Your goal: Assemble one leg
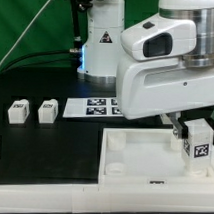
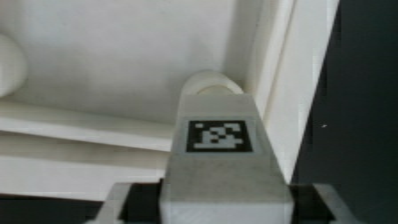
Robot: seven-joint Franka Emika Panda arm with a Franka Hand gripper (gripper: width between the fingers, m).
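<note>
While tight round leg (image 1: 199, 146) at tray (image 1: 128, 161) cnr, claw (image 1: 194, 130); spare legs (image 1: 48, 111), marker board (image 1: 95, 105) well apart.

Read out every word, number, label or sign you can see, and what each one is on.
No words or numbers are readable.
Pattern-only black-and-white tags: small white plastic block leg, loose white blocks, flat white marker board.
Triangular warning sticker on the white robot base: too small to read.

White robot arm (image 1: 161, 72) rises directly above its downward-pointing claw (image 1: 197, 130), whose two fingers (image 2: 134, 203) are closed on the sides of a leg (image 2: 217, 140) held upright between them.
</note>
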